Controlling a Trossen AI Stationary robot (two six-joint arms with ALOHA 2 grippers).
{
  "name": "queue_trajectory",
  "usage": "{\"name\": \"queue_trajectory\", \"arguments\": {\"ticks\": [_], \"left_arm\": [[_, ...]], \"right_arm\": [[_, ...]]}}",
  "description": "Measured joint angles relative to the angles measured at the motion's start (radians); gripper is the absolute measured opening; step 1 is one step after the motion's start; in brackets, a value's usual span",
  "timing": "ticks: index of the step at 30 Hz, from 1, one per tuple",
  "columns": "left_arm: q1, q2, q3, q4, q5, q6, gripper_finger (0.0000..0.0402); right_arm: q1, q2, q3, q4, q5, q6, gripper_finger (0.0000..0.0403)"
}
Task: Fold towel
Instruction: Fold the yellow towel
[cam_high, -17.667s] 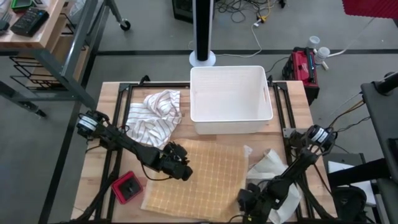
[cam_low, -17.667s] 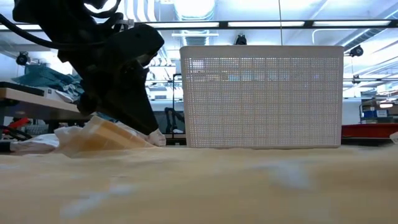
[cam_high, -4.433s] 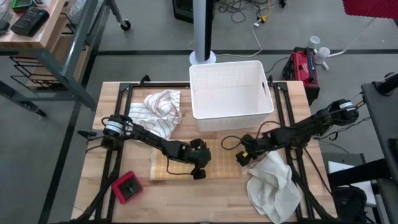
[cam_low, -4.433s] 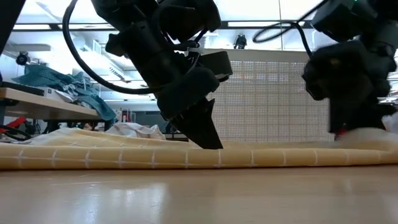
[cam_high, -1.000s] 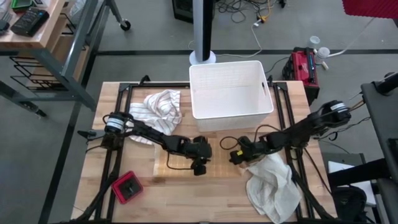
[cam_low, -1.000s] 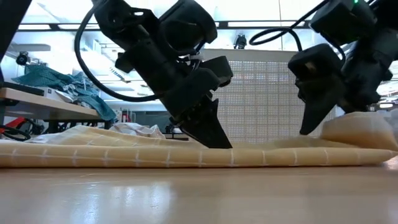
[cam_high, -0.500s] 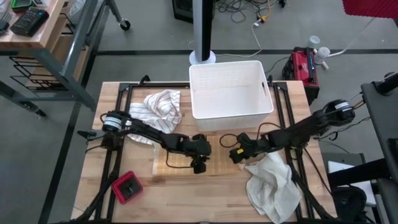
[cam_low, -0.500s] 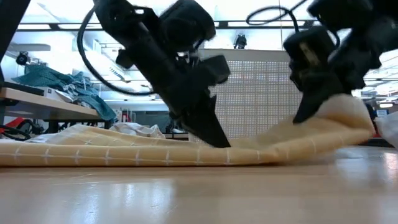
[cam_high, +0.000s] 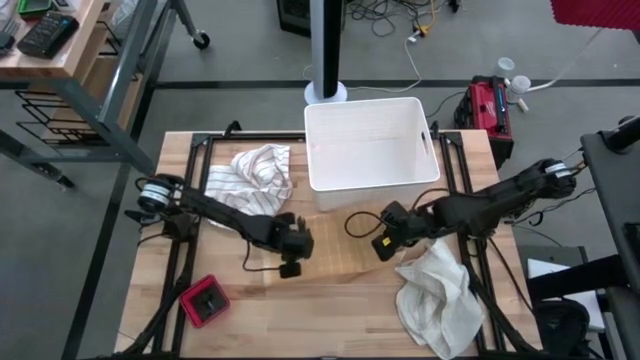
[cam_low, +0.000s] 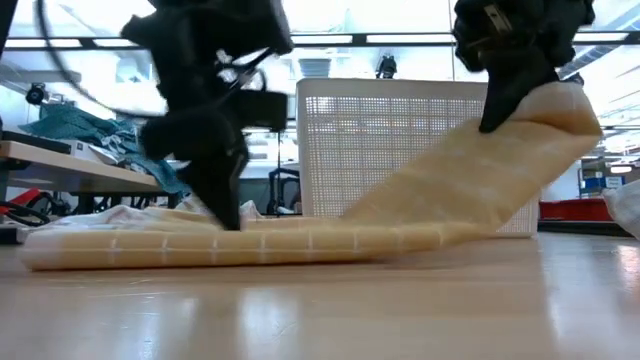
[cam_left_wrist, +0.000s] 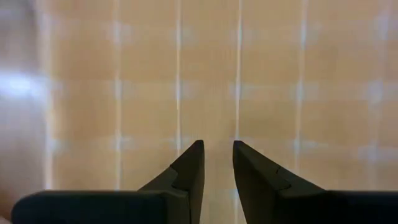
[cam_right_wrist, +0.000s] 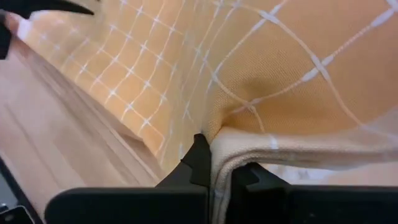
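Note:
An orange towel with a white grid (cam_high: 335, 264), folded into a long strip, lies across the table's middle (cam_low: 250, 243). My right gripper (cam_high: 383, 247) is shut on the strip's right end and holds it high in the low view (cam_low: 560, 110). The rest of the strip slopes down onto the table. My left gripper (cam_high: 290, 268) stands over the strip's left part, pointing steeply down. In the left wrist view its fingertips (cam_left_wrist: 217, 148) are a little apart over the checked cloth. My left gripper has its tips right at the towel's top face (cam_low: 228, 222); I cannot tell whether they touch it. My right gripper pinches the towel's right end (cam_right_wrist: 249, 146) between its two fingers. The fingers slant down from the table's right. That end is lifted clear, and the cloth runs down slack to the part on the table.
A white basket (cam_high: 372, 155) stands at the far middle. A striped cloth (cam_high: 252, 180) lies bunched to its left. A white cloth (cam_high: 435, 295) lies crumpled near the right front, and a red and black block (cam_high: 205, 302) at the left front.
My right gripper has risen with the towel's right end, which has come off the table and now slopes up from the strip; the left part has stayed flat. My left gripper has moved toward the table's left edge along the strip, tipping.

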Motion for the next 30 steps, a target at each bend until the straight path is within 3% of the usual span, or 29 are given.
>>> {"name": "queue_trajectory", "arguments": {"ticks": [9, 18, 30], "left_arm": [[-0.015, -0.001, -0.216, 0.524, 0.038, -0.079, 0.0075], [-0.016, -0.026, -0.223, 0.53, 0.029, -0.096, 0.0075], [-0.04, -0.063, -0.219, 0.536, -0.01, -0.094, 0.0075]], "right_arm": [[0.007, 0.012, 0.111, -0.028, 0.011, -0.027, 0.0], [0.007, 0.193, 0.281, -0.03, -0.02, -0.129, 0.0], [-0.049, 0.51, 0.631, -0.2, -0.105, -0.326, 0.0]]}}
